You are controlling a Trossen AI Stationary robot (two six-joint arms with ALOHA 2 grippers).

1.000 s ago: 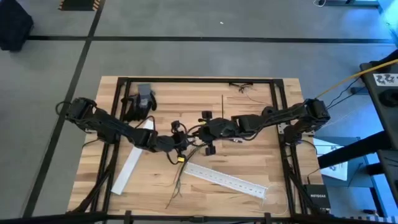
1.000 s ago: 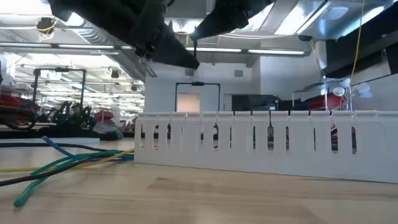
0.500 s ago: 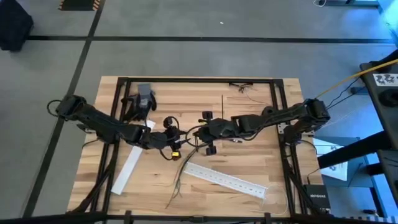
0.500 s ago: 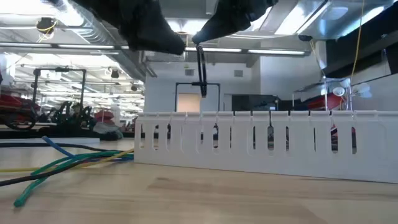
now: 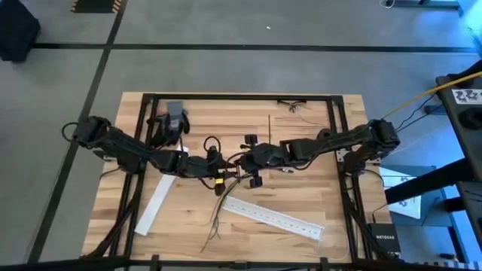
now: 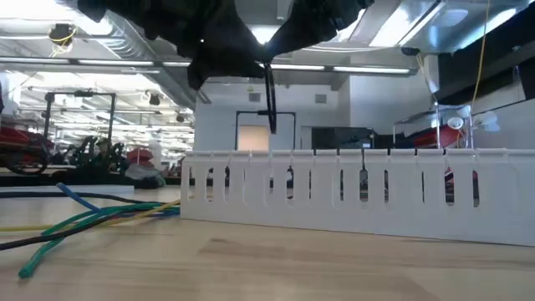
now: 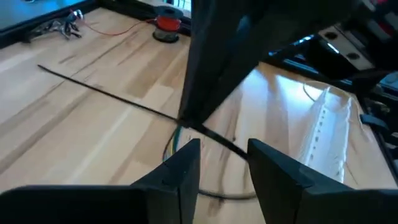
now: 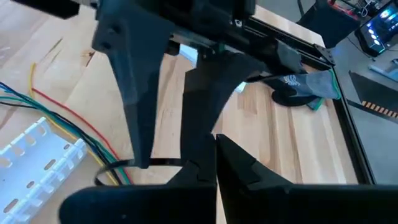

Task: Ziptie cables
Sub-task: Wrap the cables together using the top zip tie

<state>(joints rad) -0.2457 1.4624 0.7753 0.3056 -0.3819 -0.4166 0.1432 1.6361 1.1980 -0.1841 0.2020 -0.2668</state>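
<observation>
2 arms reach low toward the middle of my wooden desk (image 5: 301, 192), tips nearly meeting. The left tool (image 7: 224, 158) has its fingers spread, a stiff black strip (image 7: 112, 96) running across just ahead of them. The right tool (image 8: 211, 155) looks pinched together. The cables (image 5: 218, 207), thin limp coloured wires, trail from between the tools toward the desk's near edge, beside a white perforated strip (image 5: 275, 218).

Both grippers meet at frame centre above cables (image 5: 218, 205); perforated strip (image 5: 273, 217) lower right; second strip (image 5: 157, 202) lower left.
</observation>
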